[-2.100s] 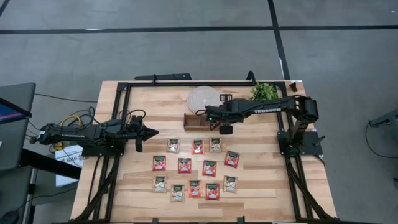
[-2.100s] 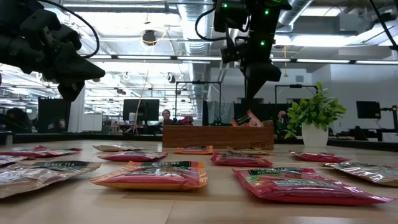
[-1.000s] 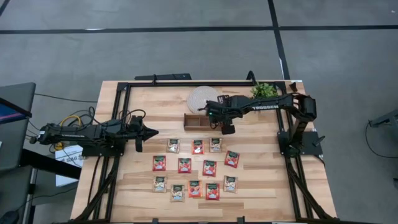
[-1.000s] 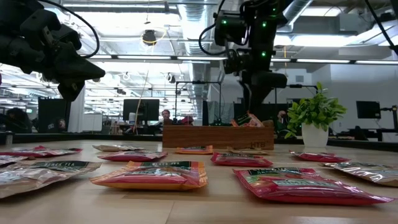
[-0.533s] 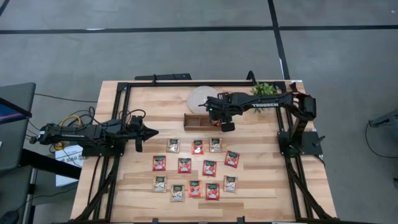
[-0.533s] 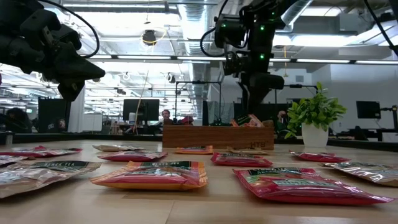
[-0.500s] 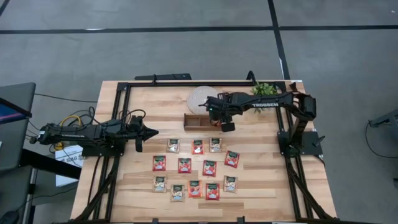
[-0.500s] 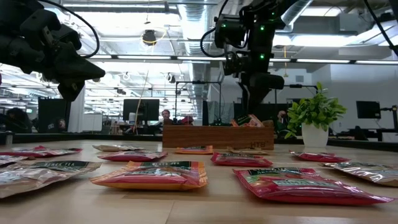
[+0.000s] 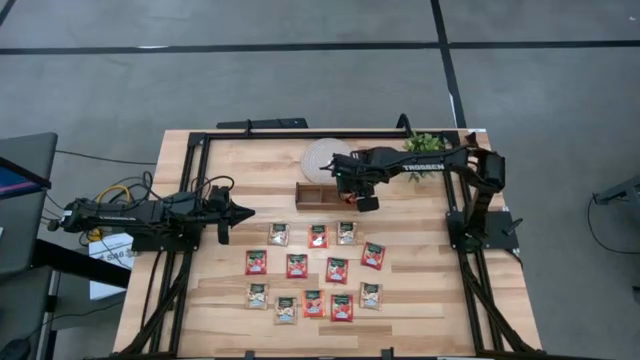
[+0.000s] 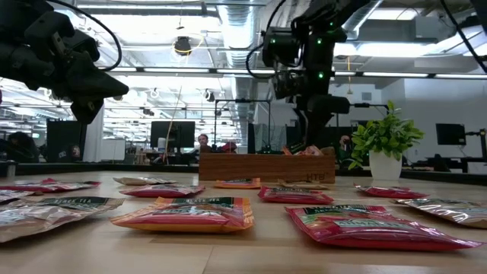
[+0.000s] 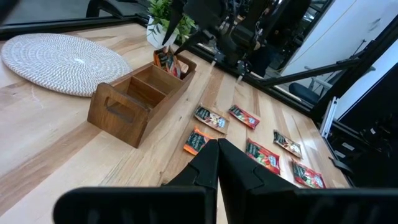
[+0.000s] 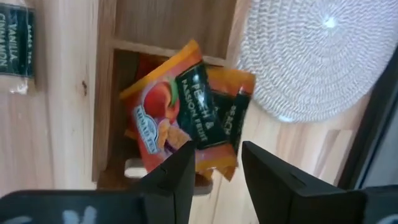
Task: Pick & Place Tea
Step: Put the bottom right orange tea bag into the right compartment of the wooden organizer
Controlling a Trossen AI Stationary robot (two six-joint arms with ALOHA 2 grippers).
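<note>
Several flat tea sachets (image 9: 315, 270), mostly red and some pale, lie in rows on the near half of the table. The brown wooden tray (image 9: 310, 194) stands beyond them. Two orange-red sachets (image 12: 180, 118) lean inside its right compartment (image 11: 166, 61). My right gripper (image 12: 217, 168) is open, low over that compartment (image 10: 306, 143), and its fingers stand at either side of the front sachet's nearest edge. My left gripper (image 11: 217, 149) is shut and hovers over the table's left part (image 9: 245, 211), away from the tea. My right gripper comes from above, pointing down, at the front sachet's edge (image 12: 208, 163) in the tray's right compartment. The sachet leans in the compartment with its printed face showing. Whether the fingers touch it, I cannot tell.
A round woven mat (image 9: 325, 158) lies beyond the tray, and a small potted plant (image 9: 425, 148) stands at the far right. The tray's left and middle compartments (image 11: 134, 93) show no sachets. Bare wood lies between my left gripper and the sachet rows.
My right gripper has moved a little toward the table's far and left edges, over the tray's right compartment, and has come down. The sachets that stuck up above the tray's rim now sit lower in it.
</note>
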